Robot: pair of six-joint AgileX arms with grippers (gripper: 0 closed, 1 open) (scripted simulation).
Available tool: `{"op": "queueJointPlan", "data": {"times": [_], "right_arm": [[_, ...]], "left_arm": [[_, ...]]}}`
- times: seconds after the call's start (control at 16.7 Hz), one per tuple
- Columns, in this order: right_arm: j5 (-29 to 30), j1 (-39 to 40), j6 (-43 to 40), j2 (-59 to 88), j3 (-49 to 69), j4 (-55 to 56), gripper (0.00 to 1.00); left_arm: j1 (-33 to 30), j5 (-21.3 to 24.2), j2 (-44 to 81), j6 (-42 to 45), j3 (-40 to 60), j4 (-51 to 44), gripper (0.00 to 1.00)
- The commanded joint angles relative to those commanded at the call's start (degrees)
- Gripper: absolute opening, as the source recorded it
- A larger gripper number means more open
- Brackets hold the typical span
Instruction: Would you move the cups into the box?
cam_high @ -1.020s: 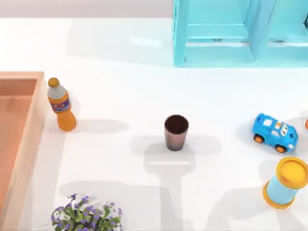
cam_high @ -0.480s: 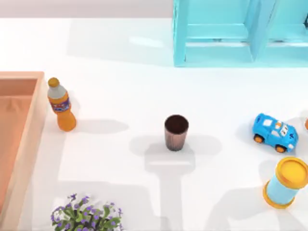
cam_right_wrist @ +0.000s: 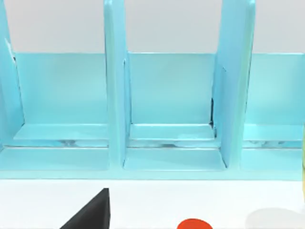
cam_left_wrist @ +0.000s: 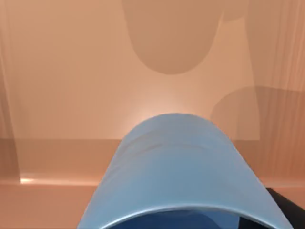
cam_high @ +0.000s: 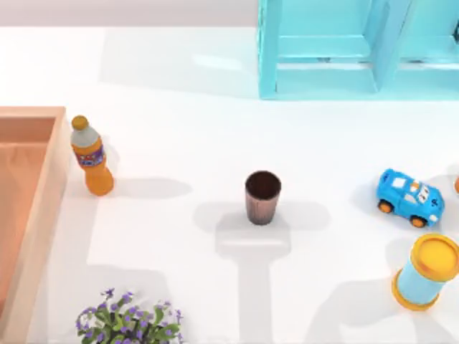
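Note:
The dark brown ribbed cup (cam_high: 262, 197) stands upright at the table's middle, with no gripper near it. The box (cam_high: 37, 208), light wood with an orange-tan inside, lies along the left edge. In the left wrist view the light blue cup (cam_left_wrist: 181, 171) sits close under the camera, over the box's orange-tan floor (cam_left_wrist: 71, 71). My left gripper holds it, and a dark part of that gripper (cam_left_wrist: 288, 212) shows beside the cup. In the right wrist view a black tip of my right gripper (cam_right_wrist: 90, 214) shows low, facing the turquoise shelf (cam_right_wrist: 171, 105).
An orange drink bottle (cam_high: 91, 156) stands just right of the box. A flowering plant (cam_high: 129, 322) is at the front left. A blue toy car (cam_high: 410, 197) and a blue cylinder with a yellow lid (cam_high: 427, 272) stand at the right. The turquoise shelf frame (cam_high: 358, 50) is at the back.
The arm shadows at the table's front have shifted slightly, the left one drawing leftward. The brown cup and the other objects have not moved.

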Motion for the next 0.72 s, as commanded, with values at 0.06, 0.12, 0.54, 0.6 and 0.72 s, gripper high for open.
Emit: {"op": "queueJointPlan", "data": {"times": [0.06,0.12,0.54,0.6,0.72], "right_arm": [[0.00,0.00,0.00,0.00,0.00,0.00,1.00],[0.00,0.00,0.00,0.00,0.00,0.00,1.00],[0.00,0.00,0.00,0.00,0.00,0.00,1.00],[0.00,0.00,0.00,0.00,0.00,0.00,1.00],[0.00,0.00,0.00,0.00,0.00,0.00,1.00]], "left_arm": [[0.00,0.00,0.00,0.00,0.00,0.00,0.00],[0.00,0.00,0.00,0.00,0.00,0.00,0.00],[0.00,0.00,0.00,0.00,0.00,0.00,0.53],[0.00,0.00,0.00,0.00,0.00,0.00,0.60],[0.00,0.00,0.00,0.00,0.00,0.00,0.75]]}}
